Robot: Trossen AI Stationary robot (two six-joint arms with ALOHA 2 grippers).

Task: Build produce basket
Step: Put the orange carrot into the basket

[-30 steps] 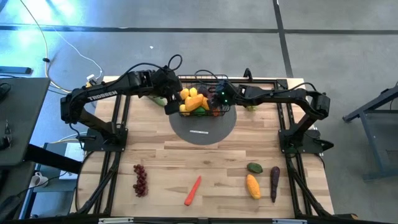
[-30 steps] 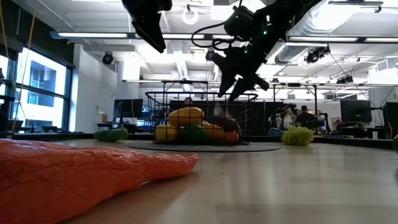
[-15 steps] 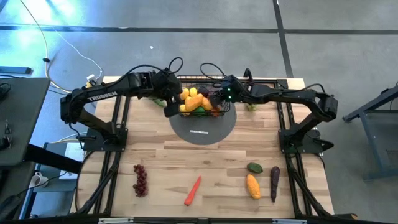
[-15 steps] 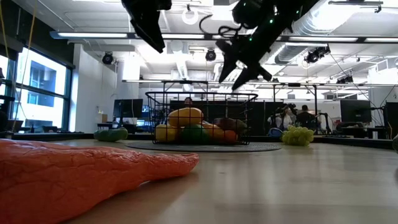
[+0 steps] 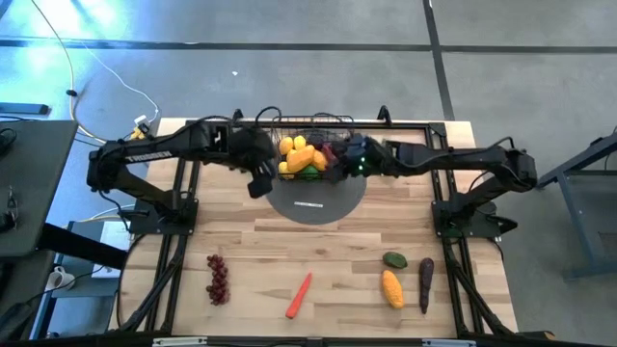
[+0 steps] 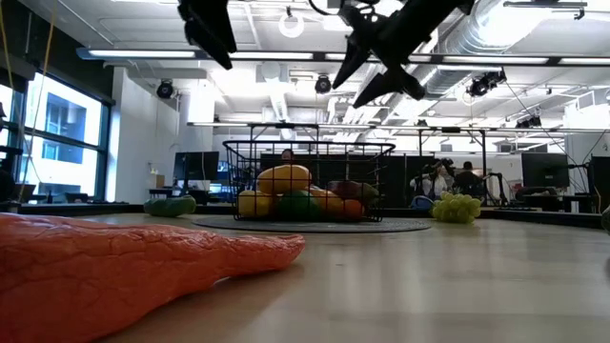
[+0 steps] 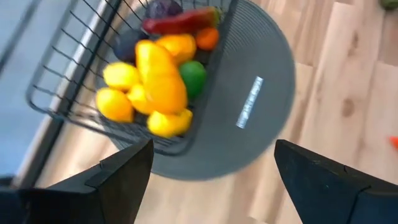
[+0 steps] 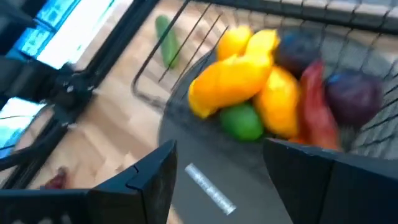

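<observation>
The black wire basket [image 5: 310, 154] stands on a grey round mat [image 5: 318, 198] at the table's far middle. In it lie yellow lemons [image 7: 118, 102], an orange mango [image 8: 233, 84], a green fruit [image 8: 241, 121], a red chili [image 8: 314, 106] and purple plums [image 8: 354, 96]. My left gripper [image 5: 258, 183] hangs open above the mat's left edge, left of and nearer than the basket, with nothing between its fingers [image 7: 124, 180]. My right gripper [image 6: 367, 81] hangs open over the basket's right part, well above the rim, and holds nothing.
A cucumber [image 8: 165, 40] lies left of the basket and green grapes [image 6: 456, 207] to its right. Near the front edge lie red grapes [image 5: 219, 280], a carrot [image 5: 300, 296], a mango [image 5: 391, 288], a green fruit [image 5: 394, 259] and an eggplant [image 5: 425, 284].
My right gripper has risen out of the basket, well clear of the rim, and its fingers have opened wider. My left gripper has drawn away from the basket toward the table's left and near side. A dark red piece at the basket's right has settled lower; the other produce in the basket has stayed put.
</observation>
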